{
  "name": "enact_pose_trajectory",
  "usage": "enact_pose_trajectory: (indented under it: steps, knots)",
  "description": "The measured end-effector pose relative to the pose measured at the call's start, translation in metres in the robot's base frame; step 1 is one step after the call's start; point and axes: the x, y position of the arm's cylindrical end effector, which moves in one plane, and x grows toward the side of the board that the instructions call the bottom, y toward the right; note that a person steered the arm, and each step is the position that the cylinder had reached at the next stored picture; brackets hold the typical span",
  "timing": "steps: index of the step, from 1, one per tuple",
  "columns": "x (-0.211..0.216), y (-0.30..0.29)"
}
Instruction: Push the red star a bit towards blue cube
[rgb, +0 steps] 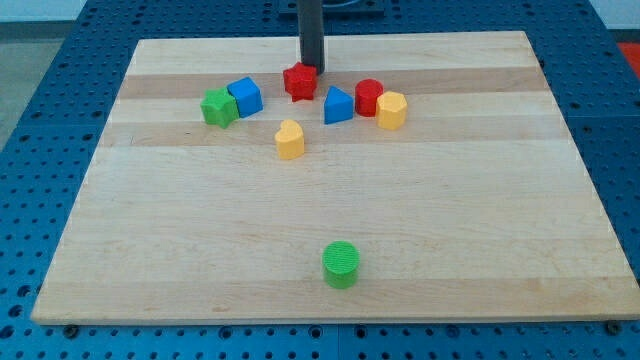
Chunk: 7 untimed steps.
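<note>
The red star (299, 81) lies near the view's top centre of the wooden board (320, 240). My tip (312, 68) touches the star's upper right side. The blue cube (245, 96) sits to the star's left and slightly lower, with a gap between them. A green block (217, 107) touches the blue cube's left side.
A blue triangular block (337, 105), a red cylinder (368, 97) and a yellow block (391, 110) stand in a row right of the star. A yellow heart-like block (290, 139) lies below the star. A green cylinder (341, 264) sits near the view's bottom.
</note>
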Motion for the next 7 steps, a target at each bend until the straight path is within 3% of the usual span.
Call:
enact_pose_trajectory:
  steps: [4,6,7]
  knots:
    - [-0.005,0.062]
    - [0.021,0.061]
    - [0.024,0.027]
